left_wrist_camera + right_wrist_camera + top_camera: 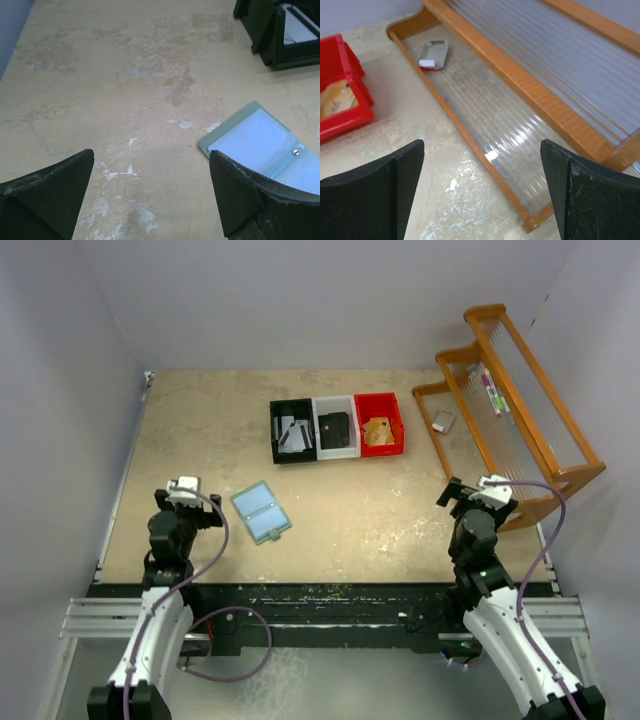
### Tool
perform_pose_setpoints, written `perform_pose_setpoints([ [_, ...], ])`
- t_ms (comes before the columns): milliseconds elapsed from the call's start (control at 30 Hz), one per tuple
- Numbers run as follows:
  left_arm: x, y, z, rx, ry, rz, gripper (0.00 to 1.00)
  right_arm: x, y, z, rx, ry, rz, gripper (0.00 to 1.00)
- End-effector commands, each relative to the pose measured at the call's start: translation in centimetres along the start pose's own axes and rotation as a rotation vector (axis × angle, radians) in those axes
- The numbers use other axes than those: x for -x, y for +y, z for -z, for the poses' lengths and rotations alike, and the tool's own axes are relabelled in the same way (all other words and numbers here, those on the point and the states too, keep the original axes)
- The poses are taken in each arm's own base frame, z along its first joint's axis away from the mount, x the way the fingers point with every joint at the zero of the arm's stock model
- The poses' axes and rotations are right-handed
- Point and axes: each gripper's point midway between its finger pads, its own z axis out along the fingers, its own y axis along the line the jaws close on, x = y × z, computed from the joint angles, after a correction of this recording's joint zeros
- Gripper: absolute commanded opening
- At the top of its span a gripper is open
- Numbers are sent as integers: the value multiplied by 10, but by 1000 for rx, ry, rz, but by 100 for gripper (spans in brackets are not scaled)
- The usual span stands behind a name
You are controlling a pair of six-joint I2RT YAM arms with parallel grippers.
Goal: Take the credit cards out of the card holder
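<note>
The flat, pale teal folding card holder (261, 512) lies opened on the tabletop, near-left, just right of the left claw (186, 484). It and the right claw (482, 483) both gape, released, empty. The holder is probably light, floppy and slick: pin one panel. Credit cards inside cannot be made out.

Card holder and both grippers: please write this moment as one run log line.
card holder: open flat on table, untouched | left gripper: open, empty, beside holder | right gripper: open, empty, by orange rack
</note>
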Motion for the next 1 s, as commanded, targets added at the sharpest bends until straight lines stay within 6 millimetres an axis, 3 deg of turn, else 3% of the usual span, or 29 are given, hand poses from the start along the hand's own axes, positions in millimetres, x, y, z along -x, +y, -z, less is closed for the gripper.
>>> perform_pose_setpoints([
  [0,7,9,11,67,-118,36,99,-11,19,-9,76,17,73,100],
  [33,7,11,12,84,-117,48,99,-14,28,-12,110,32,69,100],
  [167,5,14,9,97,-89,50,99,-16,35,-22,120,5,133,100],
  [333,6,9,13,71,-111,36,99,-19,34,-15,142,12,91,100],
  [500,5,10,11,72,-98,36,99,-11,50,1,303,-57,114,100],
  [700,5,6,7,49,-91,27,99,-14,47,-1,287,-42,147,100],
  [800,6,9,10,67,-98,35,99,-16,56,-4,314,-24,138,100],
  [967,6,10,10,76,-98,39,99,-12,21,-2,138,-66,22,100],
])
